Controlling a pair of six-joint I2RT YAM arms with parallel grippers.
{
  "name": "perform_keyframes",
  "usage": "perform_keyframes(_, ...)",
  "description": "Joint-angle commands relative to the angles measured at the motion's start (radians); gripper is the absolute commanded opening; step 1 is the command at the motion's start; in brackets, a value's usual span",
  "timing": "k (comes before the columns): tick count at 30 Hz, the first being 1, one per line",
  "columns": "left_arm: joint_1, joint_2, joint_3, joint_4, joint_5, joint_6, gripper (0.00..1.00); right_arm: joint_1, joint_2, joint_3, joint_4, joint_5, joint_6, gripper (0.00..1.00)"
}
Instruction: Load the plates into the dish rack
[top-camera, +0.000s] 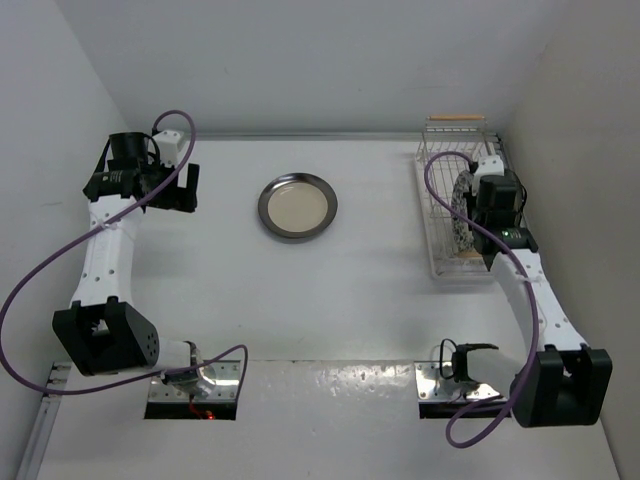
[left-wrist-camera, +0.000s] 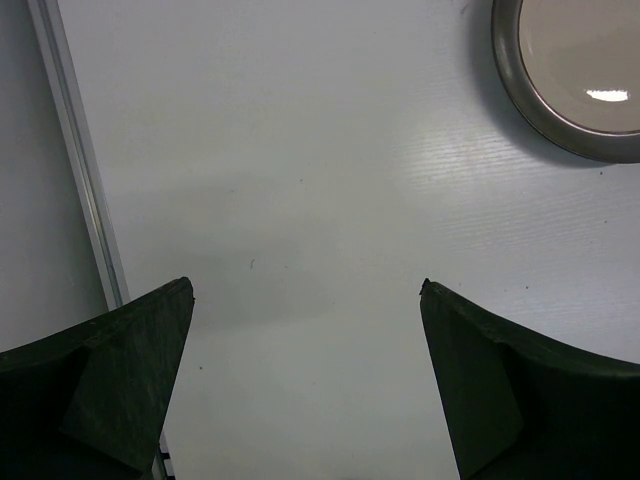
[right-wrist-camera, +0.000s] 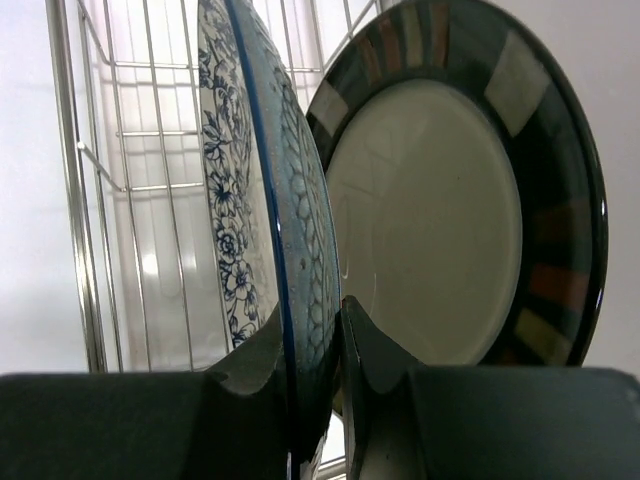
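Note:
The white wire dish rack (top-camera: 437, 170) stands at the far right with a wooden handle at its far end. My right gripper (right-wrist-camera: 312, 330) is shut on the rim of the white-and-blue floral plate (right-wrist-camera: 260, 190), held on edge inside the rack (right-wrist-camera: 120, 200). The dark-rimmed plate with pale rim marks (right-wrist-camera: 450, 200) stands upright right behind it. The floral plate also shows in the top view (top-camera: 461, 205). The dark-rimmed cream-centred plate (top-camera: 297, 206) lies flat on the table's middle; its edge shows in the left wrist view (left-wrist-camera: 570, 70). My left gripper (left-wrist-camera: 305, 290) is open and empty, left of that plate.
The right wall runs close beside the rack. A metal rail (left-wrist-camera: 80, 170) lines the table's far edge near my left gripper. Two metal base plates (top-camera: 195, 385) sit at the near edge.

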Motion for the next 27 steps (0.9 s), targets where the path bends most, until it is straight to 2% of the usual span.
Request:
perform_keyframes(1, 0.007, -0.026, -0.001, 0.021, -0.009, -0.018, 1.0, 0.006, -0.068, 0.0, 0.15, -0.016, 0.011, 0.0)
perform_keyframes(5, 0.007, -0.017, -0.001, 0.021, -0.009, -0.018, 1.0, -0.027, -0.077, -0.024, 0.144, -0.016, 0.002, 0.0)
perform_keyframes(6, 0.007, -0.017, -0.001, 0.021, -0.009, -0.018, 1.0, -0.029, -0.076, -0.024, 0.141, -0.019, 0.003, 0.03)
perform_keyframes(7, 0.007, -0.017, -0.001, 0.021, -0.009, -0.018, 1.0, -0.032, -0.07, -0.024, 0.134, -0.019, 0.006, 0.23)
perform_keyframes(8, 0.007, -0.017, -0.001, 0.021, -0.009, -0.018, 1.0, -0.034, -0.073, -0.024, 0.121, -0.017, 0.009, 0.34)
perform_keyframes(11, 0.007, -0.017, -0.001, 0.021, -0.009, -0.018, 1.0, -0.05, -0.07, -0.015, 0.114, -0.017, 0.017, 0.53)
perform_keyframes(15, 0.007, -0.017, -0.001, 0.021, -0.009, -0.018, 1.0, -0.058, -0.074, 0.031, 0.131, -0.074, -0.012, 0.61)
perform_keyframes(19, 0.007, -0.017, -0.001, 0.021, -0.009, -0.018, 1.0, -0.047, -0.048, 0.193, 0.104, -0.121, -0.05, 0.72)
perform_keyframes(20, 0.007, -0.017, -0.001, 0.021, -0.009, -0.018, 1.0, -0.022, -0.03, 0.28, 0.075, -0.127, -0.025, 0.73)
perform_keyframes(22, 0.007, -0.017, -0.001, 0.021, -0.009, -0.018, 1.0, -0.008, -0.015, 0.324, 0.078, -0.137, 0.049, 0.76)
perform_keyframes(24, 0.016, -0.017, -0.026, 0.021, -0.009, -0.018, 1.0, 0.09, 0.008, 0.341, 0.12, -0.176, 0.188, 0.82)
perform_keyframes(26, 0.027, -0.017, -0.042, 0.021, -0.009, -0.027, 1.0, 0.171, 0.053, 0.316, 0.176, -0.241, 0.294, 0.82)
perform_keyframes(27, 0.041, -0.008, -0.056, 0.021, -0.019, -0.027, 1.0, 0.234, 0.138, 0.302, 0.217, -0.274, 0.319, 0.82)
